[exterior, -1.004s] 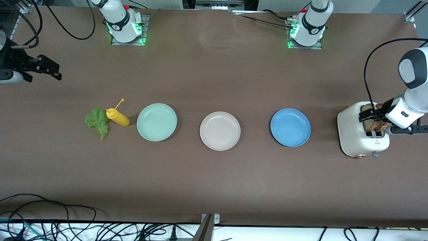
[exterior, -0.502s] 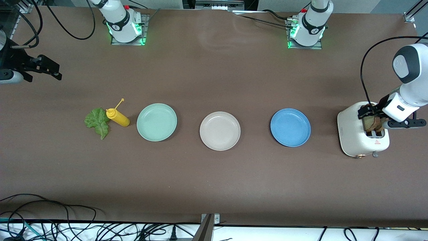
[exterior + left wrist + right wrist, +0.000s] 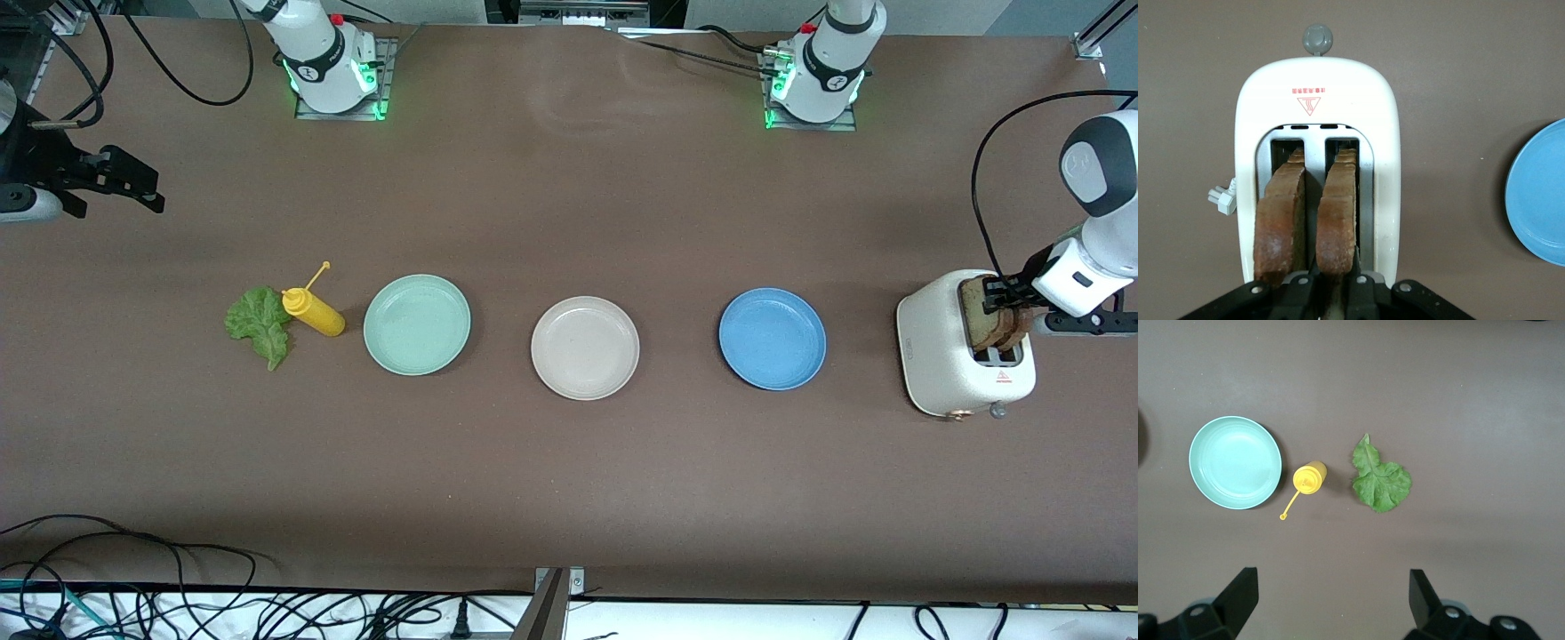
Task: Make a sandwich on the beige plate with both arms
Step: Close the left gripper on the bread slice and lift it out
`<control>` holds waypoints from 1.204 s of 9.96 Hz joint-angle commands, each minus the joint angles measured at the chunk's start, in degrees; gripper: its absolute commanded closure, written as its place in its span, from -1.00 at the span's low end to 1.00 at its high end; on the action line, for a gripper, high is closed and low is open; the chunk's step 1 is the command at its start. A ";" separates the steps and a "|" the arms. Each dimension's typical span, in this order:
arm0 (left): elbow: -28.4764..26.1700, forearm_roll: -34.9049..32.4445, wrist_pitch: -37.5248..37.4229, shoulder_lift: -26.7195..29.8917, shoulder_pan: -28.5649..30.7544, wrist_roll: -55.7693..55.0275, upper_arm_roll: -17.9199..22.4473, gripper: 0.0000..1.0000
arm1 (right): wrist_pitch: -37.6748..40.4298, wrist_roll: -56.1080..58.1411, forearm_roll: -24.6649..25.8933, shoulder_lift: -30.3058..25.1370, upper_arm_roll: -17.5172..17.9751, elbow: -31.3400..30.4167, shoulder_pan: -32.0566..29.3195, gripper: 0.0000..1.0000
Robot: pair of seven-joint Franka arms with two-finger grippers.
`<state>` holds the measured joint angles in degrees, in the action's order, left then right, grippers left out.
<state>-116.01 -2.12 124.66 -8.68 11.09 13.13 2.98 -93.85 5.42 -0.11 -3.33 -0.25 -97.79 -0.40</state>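
a long brown table (image 3: pixel 569 480) lay under even light, tangled black cables (image 3: pixel 178 604) along its near edge.

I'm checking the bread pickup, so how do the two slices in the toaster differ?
The left claw is shut on the gripped slice; the free slice stands untouched in the neighbouring slot. The free slice looks thicker. Both are brown, upright, sticking out of the toaster.

Left gripper (image 3: pixel 1012 297) clamps bread slice (image 3: pixel 989 313) in toaster (image 3: pixel 942 373).
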 commanded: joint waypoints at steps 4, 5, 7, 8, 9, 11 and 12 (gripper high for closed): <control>9.81 -1.74 -11.51 1.38 0.34 4.44 -0.95 1.00 | 0.77 -0.41 0.64 -0.28 0.16 0.32 0.05 -1.00; 12.79 -1.48 -15.46 1.21 -0.27 6.97 -1.04 1.00 | 0.77 -0.41 0.64 -0.27 0.16 0.32 0.05 -1.00; 17.46 -0.78 -22.68 0.77 -1.85 10.85 -1.13 1.00 | 0.77 -0.41 0.64 -0.36 0.16 0.32 0.05 -1.00; 18.26 1.92 -25.58 0.77 -2.73 10.95 -1.04 1.00 | 0.77 -0.41 0.64 -0.28 0.16 0.32 0.05 -1.00; 18.36 7.34 -28.82 0.25 -3.00 10.78 -1.04 1.00 | 0.77 -0.41 0.64 -0.27 0.16 0.32 0.05 -1.00; 18.36 15.89 -33.32 -1.60 -5.89 10.16 -1.04 1.00 | 0.77 -0.49 0.64 -0.36 0.16 0.32 0.05 -1.00; 18.36 20.62 -35.34 -3.35 -6.51 10.33 -1.04 1.00 | 0.77 -0.49 0.64 -0.36 0.25 0.41 0.05 -1.00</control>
<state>-99.10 13.60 92.14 -9.36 5.69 22.37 1.44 -93.83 5.42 -0.12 -3.33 -0.25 -97.79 -0.40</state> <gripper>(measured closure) 0.907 0.000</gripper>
